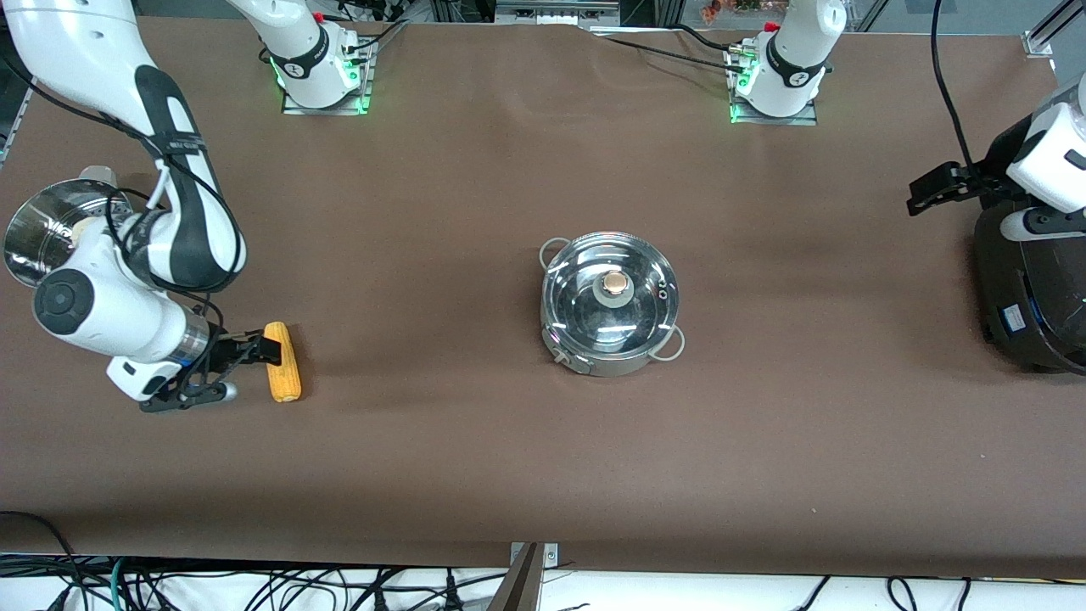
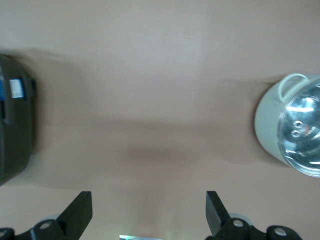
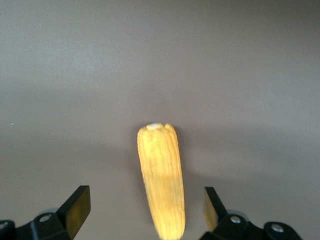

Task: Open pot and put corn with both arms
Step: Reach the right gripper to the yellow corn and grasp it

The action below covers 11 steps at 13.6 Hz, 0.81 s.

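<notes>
In the front view, the pot (image 1: 609, 303) sits at mid-frame on the brown table (image 1: 475, 458), its glass lid (image 1: 611, 293) on and no contents discernible through it; the corn (image 1: 281, 361) lies at the lower left of the frame, toward the right arm's end. The right gripper (image 1: 254, 350) is above the corn, fingers spread wide with the cob below them, and they do not touch it. At the left edge stands a shiny steel steamer basket (image 1: 47, 229), mostly hidden by the arm. At the right edge the left gripper (image 1: 933, 188) hangs beside the black rice cooker (image 1: 1022, 288), which carries a small blue label too small to read. The left wrist view alone shows this gripper's fingers (image 2: 80, 212) wide apart over bare table, the cooker at the left edge, the pot at the right edge. The right wrist view shows the corn lengthwise at lower centre, below the wide fingers (image 3: 77, 207) and seen between them with a gap on each side.
</notes>
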Each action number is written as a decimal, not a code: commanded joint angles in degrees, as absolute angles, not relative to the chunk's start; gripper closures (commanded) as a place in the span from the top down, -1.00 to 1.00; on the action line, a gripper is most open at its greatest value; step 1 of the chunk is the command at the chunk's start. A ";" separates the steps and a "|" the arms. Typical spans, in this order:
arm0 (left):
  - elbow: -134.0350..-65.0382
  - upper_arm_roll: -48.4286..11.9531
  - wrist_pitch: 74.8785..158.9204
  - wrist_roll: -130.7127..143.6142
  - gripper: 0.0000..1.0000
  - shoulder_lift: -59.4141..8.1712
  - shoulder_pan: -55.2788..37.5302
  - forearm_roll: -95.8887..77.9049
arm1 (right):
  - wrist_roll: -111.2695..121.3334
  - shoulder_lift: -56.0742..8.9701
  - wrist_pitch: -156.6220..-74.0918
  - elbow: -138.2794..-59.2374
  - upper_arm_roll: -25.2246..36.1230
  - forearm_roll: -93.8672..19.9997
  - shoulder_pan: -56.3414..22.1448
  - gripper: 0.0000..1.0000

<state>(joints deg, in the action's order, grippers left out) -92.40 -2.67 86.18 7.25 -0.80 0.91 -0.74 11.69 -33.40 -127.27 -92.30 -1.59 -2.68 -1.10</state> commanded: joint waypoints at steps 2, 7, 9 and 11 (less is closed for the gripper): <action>-90.88 -6.49 85.69 12.89 1.00 -3.68 -0.08 -2.11 | 18.01 -37.52 -132.09 -91.23 -2.11 -3.87 -0.79 1.00; -90.53 -9.67 91.12 22.31 1.00 -9.31 -5.08 -8.79 | 23.63 -39.90 -136.92 -93.68 -2.11 -4.04 -0.18 1.00; -90.53 -9.76 96.12 26.00 1.00 -11.85 -8.68 -8.88 | 25.30 -39.99 -139.73 -95.44 -2.11 -4.04 0.52 1.00; -90.53 -9.76 101.31 28.64 1.00 -14.84 -12.29 -9.14 | 26.80 -40.34 -141.06 -96.32 -2.11 -4.04 0.97 1.00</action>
<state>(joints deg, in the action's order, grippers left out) -92.40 -10.20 98.49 26.21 -11.65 -9.39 -7.82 23.82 -40.61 -139.14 -94.84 -1.58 -2.75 -0.10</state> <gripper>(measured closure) 0.000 0.000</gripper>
